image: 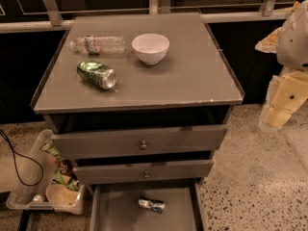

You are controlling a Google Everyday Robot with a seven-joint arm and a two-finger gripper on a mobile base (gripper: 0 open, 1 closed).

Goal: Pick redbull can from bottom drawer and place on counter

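The redbull can [151, 204], slim and silver with blue patches, lies on its side on the flat grey floor of the open bottom drawer [120, 211] at the bottom of the view. The counter [192, 71] is the grey cabinet top above it. My gripper [283, 105], a cream-coloured part at the end of the white arm, hangs at the right edge, beside the cabinet well above counter height. It is well above and to the right of the can, holding nothing that shows.
On the counter lie a green can [96, 74] on its side, a clear plastic bottle [97, 44] and a white bowl [150, 48]. Two upper drawers with small knobs [143, 145] are slightly open. A clear bin of snacks [45, 186] and a black cable [14, 162] sit on the floor at left.
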